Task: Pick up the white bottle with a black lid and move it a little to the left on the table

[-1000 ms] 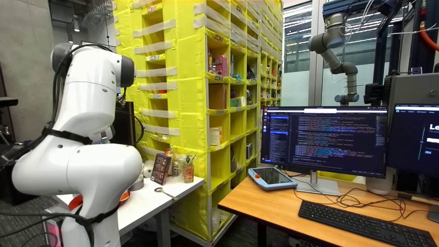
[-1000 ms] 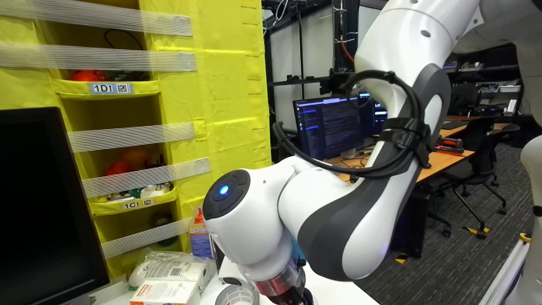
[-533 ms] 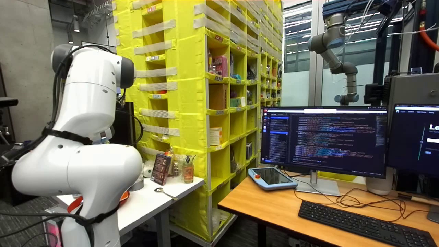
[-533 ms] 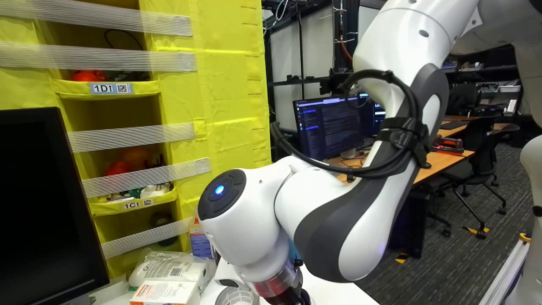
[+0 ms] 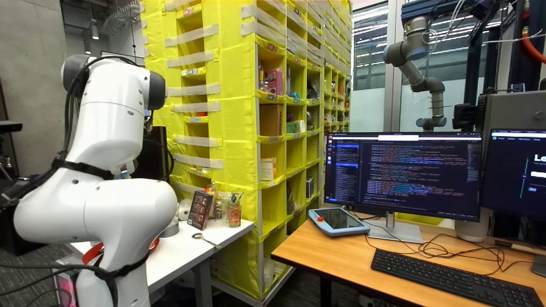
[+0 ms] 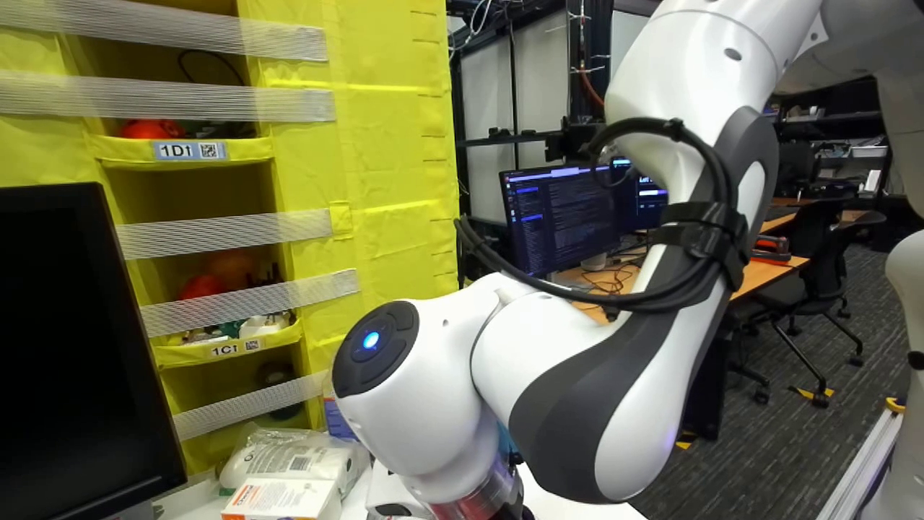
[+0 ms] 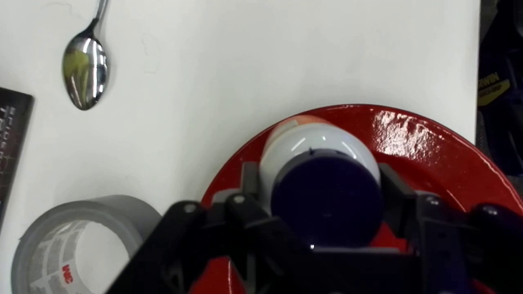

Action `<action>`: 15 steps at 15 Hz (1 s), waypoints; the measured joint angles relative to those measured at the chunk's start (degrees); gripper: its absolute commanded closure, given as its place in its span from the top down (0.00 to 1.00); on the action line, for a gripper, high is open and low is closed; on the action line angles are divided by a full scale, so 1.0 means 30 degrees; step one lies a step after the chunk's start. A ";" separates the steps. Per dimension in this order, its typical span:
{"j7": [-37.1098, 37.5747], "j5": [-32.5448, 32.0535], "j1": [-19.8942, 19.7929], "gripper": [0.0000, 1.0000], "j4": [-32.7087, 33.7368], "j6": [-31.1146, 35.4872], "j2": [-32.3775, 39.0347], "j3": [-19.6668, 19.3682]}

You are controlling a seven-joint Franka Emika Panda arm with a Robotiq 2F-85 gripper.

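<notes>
Wrist view: bottle (image 7: pixel 321 181), white, dark-lidded, seemingly clasped by the end effector (image 7: pixel 322 185); red plate (image 7: pixel 461 171) directly beneath both, on the worktop (image 7: pixel 196 73), bottle-to-plate contact undetermined; handling note: firm grip, raise above plate rim, ease slightly left, lower upright.

In an exterior view, a shelf label (image 6: pixel 189 150) at upper left is reading "1D↑" and a lower label (image 6: pixel 235 348) "1C↑". In the wrist view, a tape roll (image 7: pixel 57 257) at lower left is showing red "3M", and a dark object (image 7: pixel 496 112) at right is showing "RWIN".
</notes>
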 measured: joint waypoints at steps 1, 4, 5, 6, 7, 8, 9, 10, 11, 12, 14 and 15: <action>-0.0201 0.0001 0.0083 0.44 0.0002 -0.0067 0.0018 0.0024; -0.0398 0.0001 0.0275 0.44 0.0017 -0.0091 0.0058 0.0066; -0.0397 0.0001 0.0304 0.44 0.0023 -0.0063 0.0060 0.0066; -0.0370 0.0001 0.0315 0.44 0.0027 0.0013 0.0060 0.0066; -0.0305 0.0001 0.0315 0.44 0.0030 0.0186 0.0059 0.0056; -0.0179 0.0001 0.0313 0.44 0.0031 0.0492 0.0050 0.0015; -0.0033 0.0001 0.0302 0.44 0.0026 0.0937 0.0028 -0.0050; 0.0153 0.0000 0.0272 0.44 0.0019 0.1481 0.0015 -0.0110; 0.0274 0.0000 0.0243 0.44 0.0000 0.2061 0.0014 -0.0173; 0.0381 -0.0001 0.0239 0.44 -0.0012 0.2529 0.0011 -0.0253; 0.0581 0.0000 0.0237 0.44 -0.0014 0.3204 0.0003 -0.0385; 0.0653 0.0000 0.0238 0.44 -0.0014 0.3422 0.0002 -0.0443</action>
